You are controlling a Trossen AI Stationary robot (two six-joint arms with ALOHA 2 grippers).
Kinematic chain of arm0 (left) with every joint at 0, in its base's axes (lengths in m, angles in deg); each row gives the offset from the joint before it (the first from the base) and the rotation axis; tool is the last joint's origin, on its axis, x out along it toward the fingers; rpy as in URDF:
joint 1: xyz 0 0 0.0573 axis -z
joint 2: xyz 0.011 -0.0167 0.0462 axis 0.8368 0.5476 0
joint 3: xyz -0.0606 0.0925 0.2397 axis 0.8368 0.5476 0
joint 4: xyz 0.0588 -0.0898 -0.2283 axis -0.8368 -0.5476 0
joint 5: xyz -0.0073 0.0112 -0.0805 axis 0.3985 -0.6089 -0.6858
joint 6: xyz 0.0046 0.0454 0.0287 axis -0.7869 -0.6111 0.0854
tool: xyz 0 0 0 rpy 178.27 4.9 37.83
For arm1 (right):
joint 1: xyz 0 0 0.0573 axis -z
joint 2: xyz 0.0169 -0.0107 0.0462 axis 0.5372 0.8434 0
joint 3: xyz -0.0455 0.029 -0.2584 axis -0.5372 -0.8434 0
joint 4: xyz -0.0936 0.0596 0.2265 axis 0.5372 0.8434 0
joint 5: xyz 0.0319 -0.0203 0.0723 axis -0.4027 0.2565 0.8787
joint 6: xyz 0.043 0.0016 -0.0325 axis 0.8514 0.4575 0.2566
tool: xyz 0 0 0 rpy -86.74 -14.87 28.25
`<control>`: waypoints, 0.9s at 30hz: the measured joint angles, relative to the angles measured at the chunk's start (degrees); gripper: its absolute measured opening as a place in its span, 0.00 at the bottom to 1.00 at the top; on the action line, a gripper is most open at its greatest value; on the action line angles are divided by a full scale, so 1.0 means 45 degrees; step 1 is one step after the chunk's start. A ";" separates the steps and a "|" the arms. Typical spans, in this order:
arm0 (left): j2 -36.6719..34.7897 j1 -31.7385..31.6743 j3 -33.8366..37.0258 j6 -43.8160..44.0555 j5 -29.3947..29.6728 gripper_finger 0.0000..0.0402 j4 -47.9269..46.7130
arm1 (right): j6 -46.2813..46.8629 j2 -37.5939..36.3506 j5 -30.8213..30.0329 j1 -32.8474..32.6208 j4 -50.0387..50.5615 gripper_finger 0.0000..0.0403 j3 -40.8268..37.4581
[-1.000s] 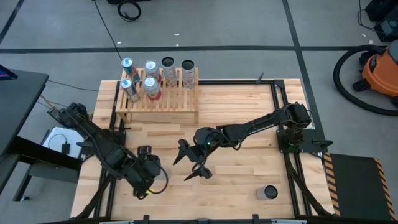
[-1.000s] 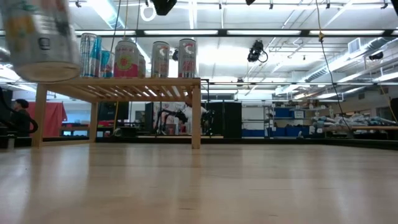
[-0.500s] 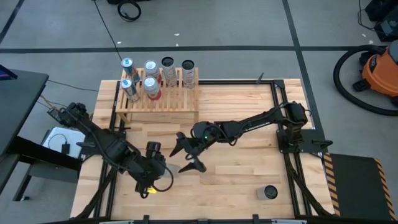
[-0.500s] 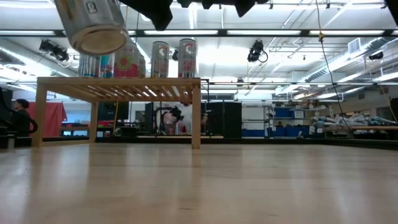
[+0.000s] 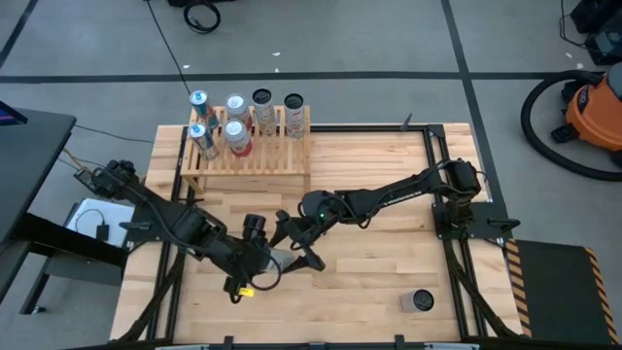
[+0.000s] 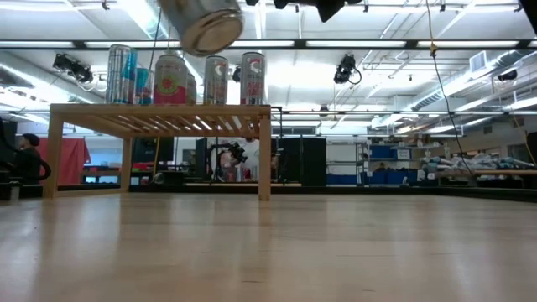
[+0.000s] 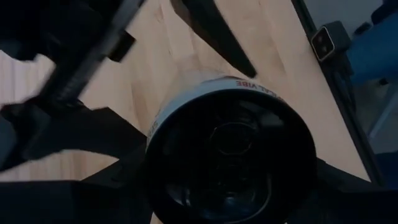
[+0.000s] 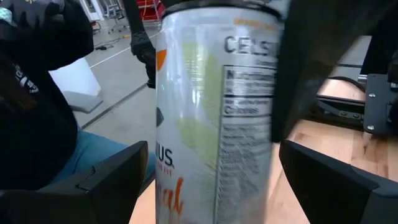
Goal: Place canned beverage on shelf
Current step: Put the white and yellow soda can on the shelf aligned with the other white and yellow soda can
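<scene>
One can (image 8: pixel 214 118) is in transit, pinched at its upper body between the narrowed fingers (image 7: pixel 81 149) of the left gripper (image 5: pixel 260 255) and carried clear of the table (image 5: pixel 389 282), near its middle front.

Right gripper (image 5: pixel 299 246): fingers (image 8: pixel 106 177) spread wide to either side of the same can, not closed on it. It sits just beside the left gripper, the two meeting over the boards, in what looks like a hand-over.

Item, can: tall, slim, white printed wall, dark top lid facing the left wrist camera. In the low view it hangs above the level of the shelf (image 6: pixel 159 119), base down and slightly tilted.

Handling, as judged:
- Wall smooth and glossy, likely slippery; thin metal that would dent under a hard squeeze.
- If full, moderately heavy for its width and stiff; if empty, light and easily crushed. Contents cannot be told.
- Best hold is across the middle of the body, fingers square to the wall, so the can stays upright and does not swing.
- A tall, narrow form tips readily; set down flat on the slats.

Destination, shelf: low light-wood rack at the table's far left, six cans (image 5: pixel 235 136) already standing across its width.

Also present: one further can (image 5: pixel 422 300) at the table's near right corner.
</scene>
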 joint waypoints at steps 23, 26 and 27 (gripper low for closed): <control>0.0005 -0.0734 0.0000 -0.0893 -0.0369 0.66 0.0478 | -0.0321 -0.0010 0.0529 -0.0082 0.0310 0.64 0.0000; 0.0005 -0.0745 -0.0003 -0.0912 -0.0461 0.66 0.0472 | -0.0322 -0.0010 0.0532 -0.0082 0.0320 0.64 0.0000; 0.0005 -0.0745 -0.0002 -0.0905 -0.0464 0.66 0.0480 | -0.0321 -0.0010 0.0529 -0.0087 0.0320 0.65 0.0000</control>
